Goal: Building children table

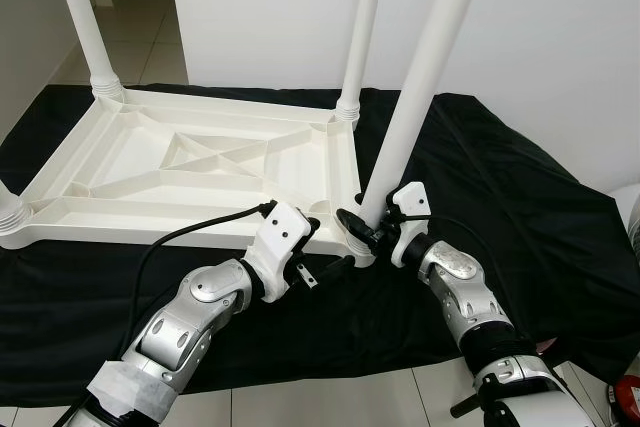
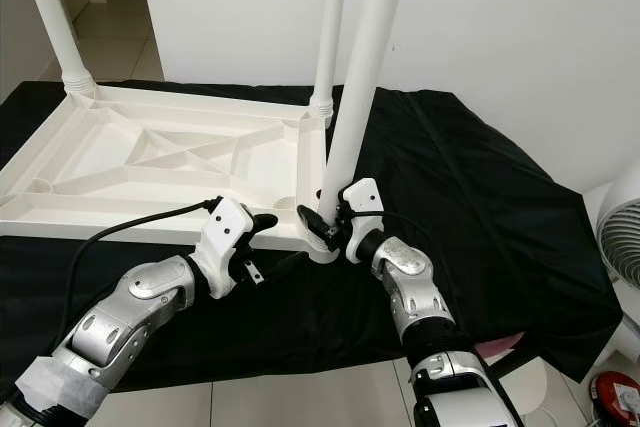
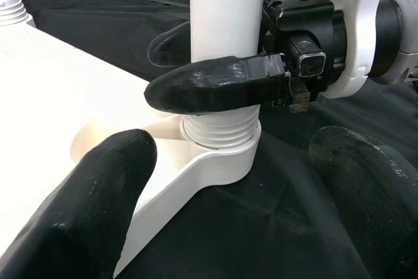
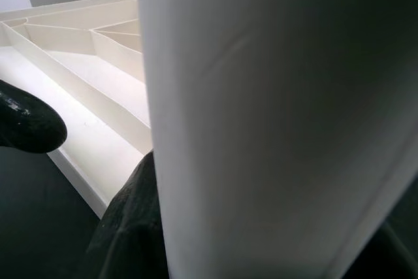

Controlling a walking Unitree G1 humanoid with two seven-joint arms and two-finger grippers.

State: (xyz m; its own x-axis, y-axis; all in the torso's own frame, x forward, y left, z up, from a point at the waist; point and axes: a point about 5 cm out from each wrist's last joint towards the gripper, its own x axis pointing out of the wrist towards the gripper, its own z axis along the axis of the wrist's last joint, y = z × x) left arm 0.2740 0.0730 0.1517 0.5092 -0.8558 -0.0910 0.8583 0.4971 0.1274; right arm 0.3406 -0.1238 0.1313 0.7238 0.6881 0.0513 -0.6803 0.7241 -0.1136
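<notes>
Upturned white tabletop on black cloth; left gripper, jaws spread, just beside its near corner socket; right gripper, jaws pinching the tilted white table leg seated there

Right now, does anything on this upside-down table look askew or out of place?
Yes. The near-right leg, gripped by the right gripper at its threaded base, leans right, while the far-right leg stands nearly upright.

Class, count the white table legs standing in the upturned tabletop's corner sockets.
4: one at the far left corner, one at the far right corner, one at the near right corner, gripped by the right gripper, and one at the near left corner, partly cut off.
</notes>
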